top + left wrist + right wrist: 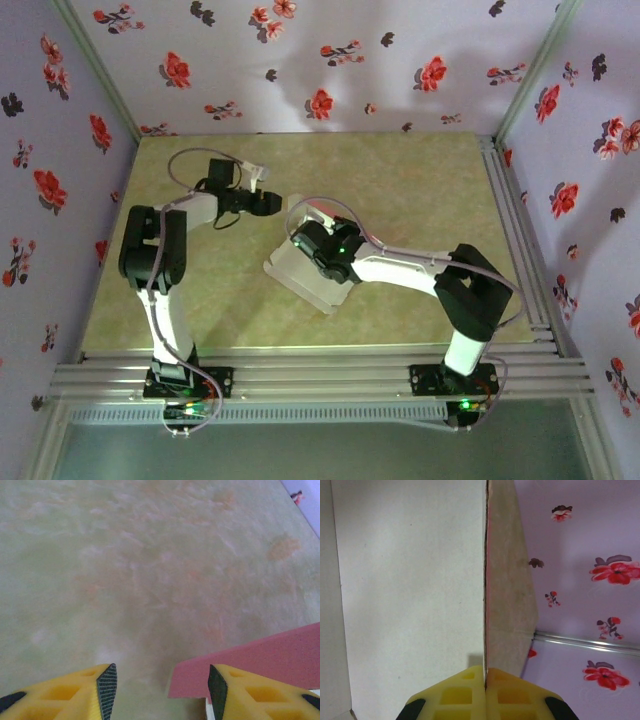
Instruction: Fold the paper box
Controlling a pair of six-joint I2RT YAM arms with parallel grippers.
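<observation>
Flowered purple walls [350, 60] close in a mottled green table [420, 190]. The paper box [300, 280] lies half-formed in the middle of it, directly under the right gripper [485, 677]. That gripper's jaws are pinched tight on the edge of one raised wall panel [507, 580], with a grey-white face spreading to the left of the fingers. The pinch seems meant to stand that panel up along its crease. The left gripper [161, 677] hovers low over the table, jaws apart with nothing between them. A pink flap [260, 655] lies just beyond its right-hand fingertip and is probably the next part to fold.
</observation>
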